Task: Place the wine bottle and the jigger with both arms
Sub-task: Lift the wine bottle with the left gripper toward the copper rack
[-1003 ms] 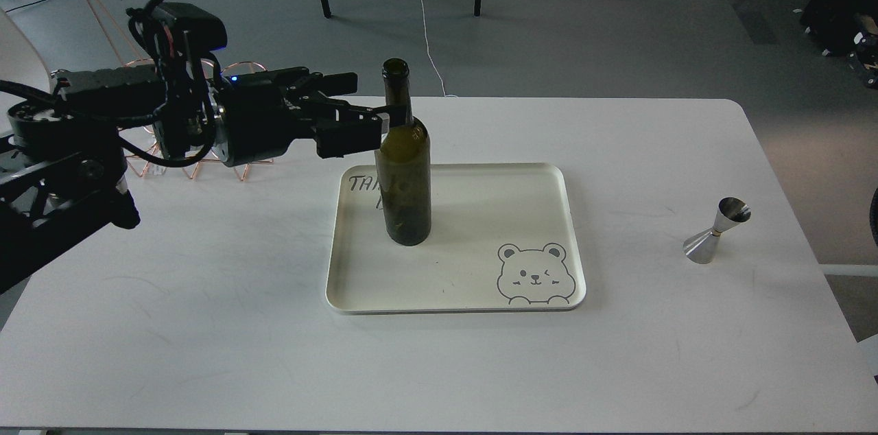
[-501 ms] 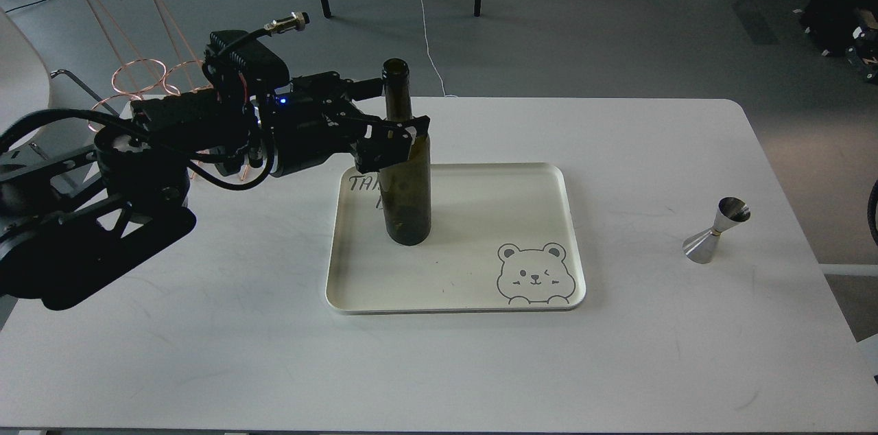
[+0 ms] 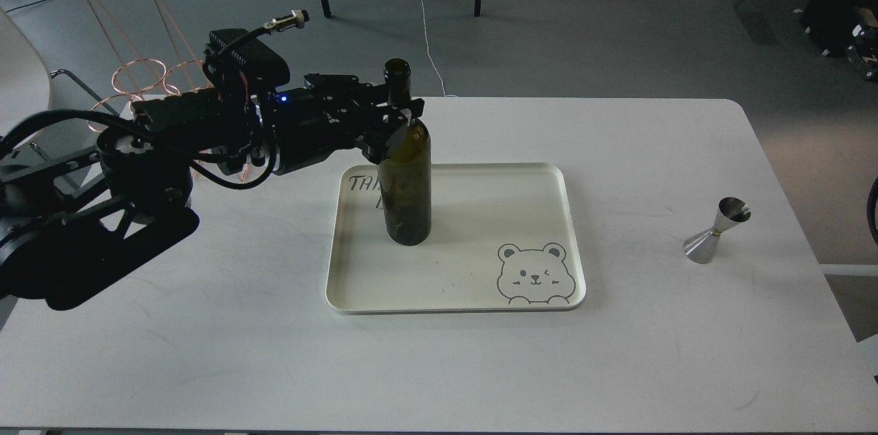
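Note:
The wine bottle (image 3: 407, 195), dark olive-green with no label, stands upright on the left part of a cream tray (image 3: 449, 307) that has a bear drawing. My left gripper (image 3: 400, 111) reaches in from the left at the base of the bottle's neck. Its fingers are closed against the neck just above the shoulder. The jigger (image 3: 717, 232), a small shiny steel double cone, stands tilted on the white table (image 3: 206, 353) at the far right, well away from the tray. My right gripper is out of view; only a dark sliver shows at the right edge.
A copper wire rack (image 3: 137, 71) stands at the table's back left corner behind my left arm. Chair legs and cables are on the floor beyond the table. The table's right edge lies just past the jigger.
My left gripper moved right to the bottle, straddled its neck with fingers apart, and has now closed on the neck. The bottle and jigger have not moved.

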